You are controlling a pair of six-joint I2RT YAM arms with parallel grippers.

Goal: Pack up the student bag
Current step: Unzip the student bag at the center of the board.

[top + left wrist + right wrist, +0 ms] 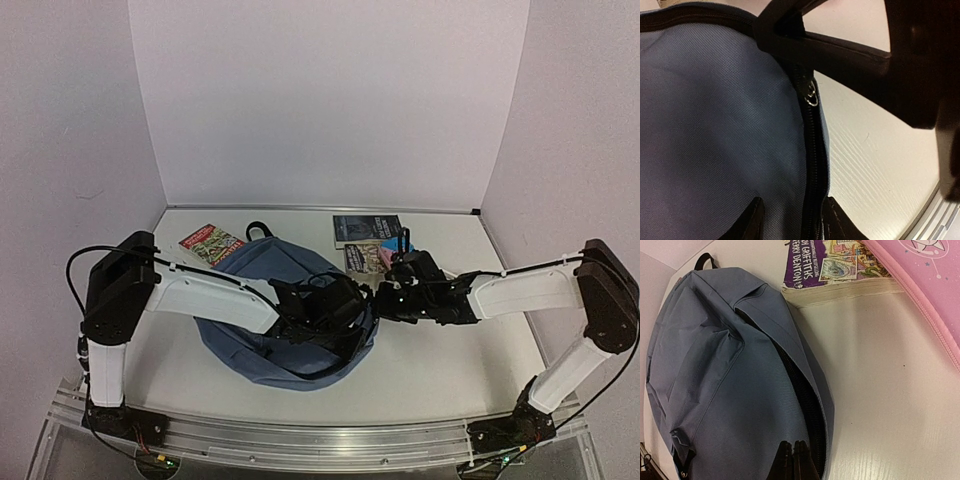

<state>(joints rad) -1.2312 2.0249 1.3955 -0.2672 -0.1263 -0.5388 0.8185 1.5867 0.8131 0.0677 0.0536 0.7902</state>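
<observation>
Student bag [290,320] flat at mid-tabletop [450,370], bare surface to its right, long axis near-to-far with handle loop far; left gripper [792,220] jaws straddling its zipper, grip indeterminate; right gripper [792,460] jaws clenched together at that zipper; beyond, book [840,265] lettered "GRIFFITHS", "TERRY DENTON", partly under a pink pencil case [925,280].

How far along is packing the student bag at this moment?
Done: nothing is visibly packed; the student bag shows its zipper apparently partly open. In hand: the left tool straddles the zipper edge, and the closed right tool sits at the same opening. Left: the purple-spined paperback, pink pencil case, dark book and colourful book lie outside on the table.
</observation>
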